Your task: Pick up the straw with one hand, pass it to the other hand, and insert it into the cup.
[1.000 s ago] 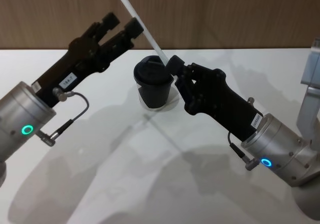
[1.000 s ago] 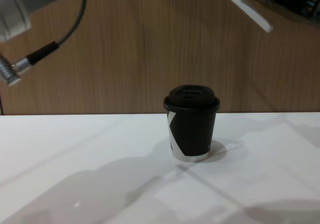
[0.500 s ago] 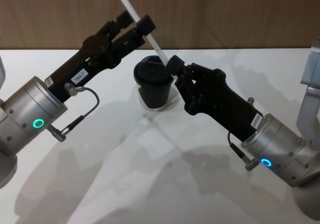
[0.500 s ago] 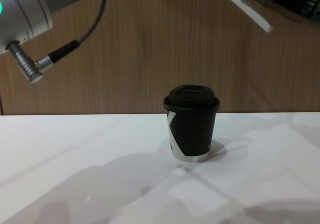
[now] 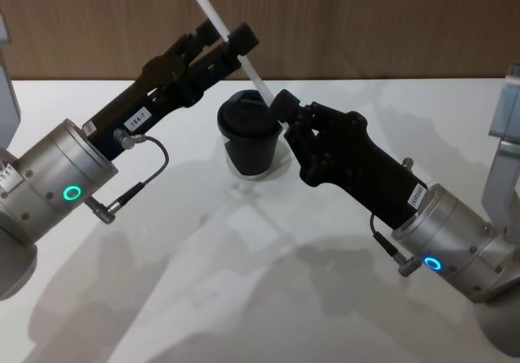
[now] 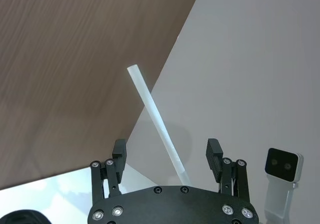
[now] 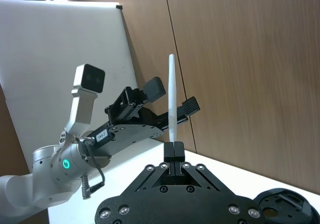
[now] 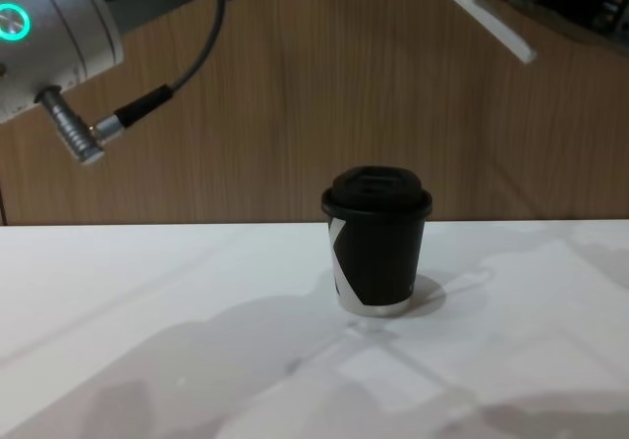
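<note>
Head view: right end effector grips the straw above the cup; left end effector brackets it, opened wide. Transfer and insertion remain.

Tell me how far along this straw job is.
Done: the straw is off the table, pinched by the right gripper. In hand: the left gripper straddles it with open fingers, not yet closed. Left: the handover, then insertion into the cup.

The head view looks steeply down onto the table; the chest view looks level across it, near the cup, which both share. The 2 wrist views share the straw at close range.
</note>
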